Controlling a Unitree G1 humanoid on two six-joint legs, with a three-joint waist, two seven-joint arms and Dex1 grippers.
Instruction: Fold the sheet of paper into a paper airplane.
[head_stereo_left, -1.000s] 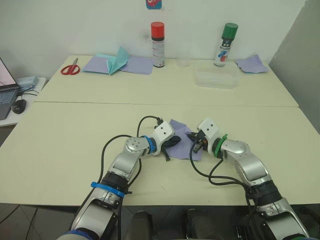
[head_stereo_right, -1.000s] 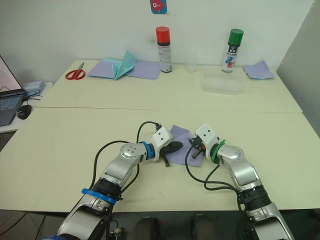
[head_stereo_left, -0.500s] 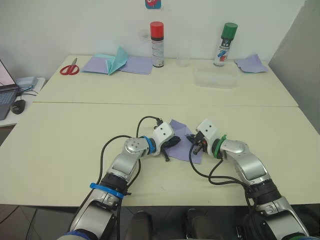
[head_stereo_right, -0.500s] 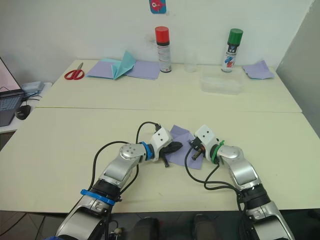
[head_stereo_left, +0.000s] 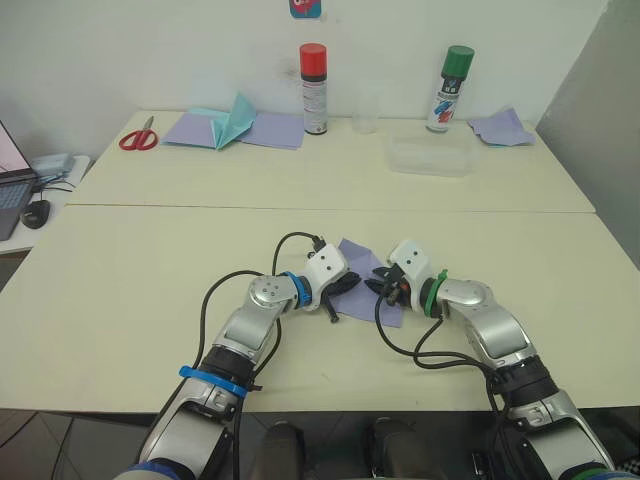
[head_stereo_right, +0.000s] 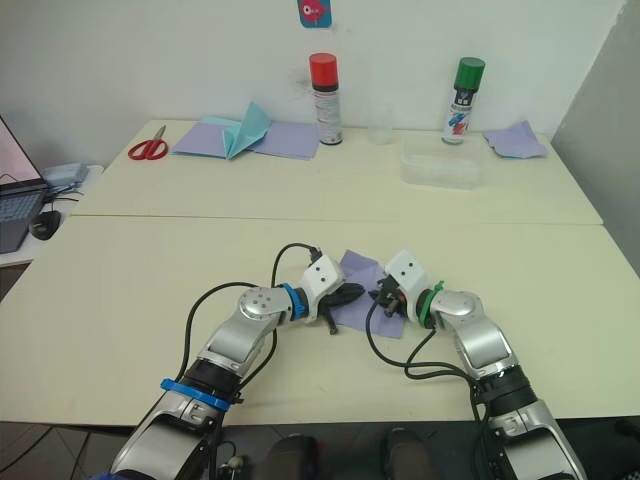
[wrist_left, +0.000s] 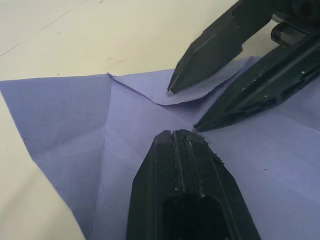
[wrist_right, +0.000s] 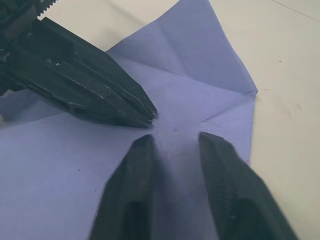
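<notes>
Left tool (wrist_left: 181, 134) closed — right tool (wrist_right: 175, 141) parted, tips nearly meeting.

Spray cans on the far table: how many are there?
2. The red-capped spray can stands near the middle of the back edge; the green-capped spray can stands to its right, behind the clear plastic container.

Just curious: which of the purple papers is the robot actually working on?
The creased lavender sheet of paper between both grippers; the others lie far back by the spray cans.

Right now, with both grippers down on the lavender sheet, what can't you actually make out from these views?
- Sheet of paper, eye views: its middle is covered by the left gripper and right gripper.
- Left wrist view: the sheet's near part sits behind the shut fingers; the frame edge cuts off its right side.
- Right wrist view: whether the open fingertips touch the paper.
- Spray can label: too small to read.
</notes>
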